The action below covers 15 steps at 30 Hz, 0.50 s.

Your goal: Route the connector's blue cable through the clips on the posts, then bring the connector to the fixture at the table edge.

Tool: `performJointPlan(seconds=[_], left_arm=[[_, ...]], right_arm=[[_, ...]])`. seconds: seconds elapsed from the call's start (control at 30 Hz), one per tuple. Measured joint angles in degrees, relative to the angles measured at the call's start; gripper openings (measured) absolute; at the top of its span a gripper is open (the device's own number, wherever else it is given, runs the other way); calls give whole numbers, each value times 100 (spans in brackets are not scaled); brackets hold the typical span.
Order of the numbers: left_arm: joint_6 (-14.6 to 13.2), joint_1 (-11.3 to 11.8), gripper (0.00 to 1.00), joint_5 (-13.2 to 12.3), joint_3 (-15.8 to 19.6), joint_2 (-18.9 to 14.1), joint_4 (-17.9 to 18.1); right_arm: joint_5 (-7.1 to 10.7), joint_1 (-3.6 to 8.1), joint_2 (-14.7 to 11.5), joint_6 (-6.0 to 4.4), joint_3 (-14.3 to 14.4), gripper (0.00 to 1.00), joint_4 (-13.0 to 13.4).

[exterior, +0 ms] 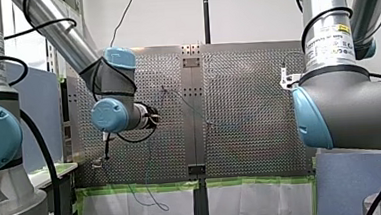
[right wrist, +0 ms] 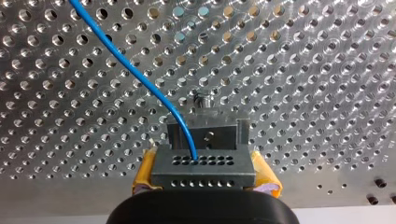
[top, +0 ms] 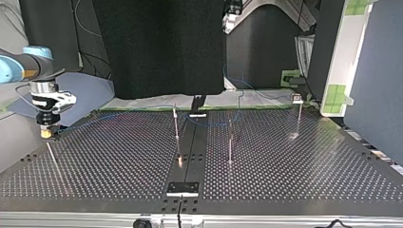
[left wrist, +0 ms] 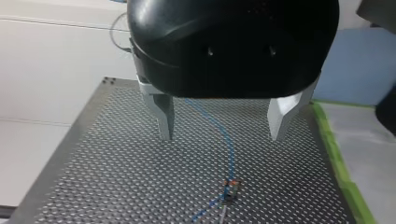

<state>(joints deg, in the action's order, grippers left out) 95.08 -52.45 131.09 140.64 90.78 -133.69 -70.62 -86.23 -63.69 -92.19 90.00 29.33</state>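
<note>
Right tool [right wrist: 205, 178]: yellow pads [right wrist: 145, 172] clamped on connector [right wrist: 203, 163] flanks, just short of fixture [right wrist: 219, 135] on bench [right wrist: 303, 70]. Left tool [left wrist: 222, 135]: spread wide, empty. Connector: likely light, rigid; flanks best. Blue cable [right wrist: 140, 78]: thin, limp, snag-prone; never to be tugged.

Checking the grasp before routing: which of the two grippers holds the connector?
My right gripper: its yellow pads are shut on the grey connector, blue cable running from it. My left gripper hangs open, its metal fingers holding nothing.
</note>
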Motion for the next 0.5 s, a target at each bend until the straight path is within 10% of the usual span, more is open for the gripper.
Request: performJointPlan(seconds=[0.5], left_arm=[[-76,-9,100,9,-19,-56,-140]], right_arm=[[51,-11,4,176,-140,0,-237]])
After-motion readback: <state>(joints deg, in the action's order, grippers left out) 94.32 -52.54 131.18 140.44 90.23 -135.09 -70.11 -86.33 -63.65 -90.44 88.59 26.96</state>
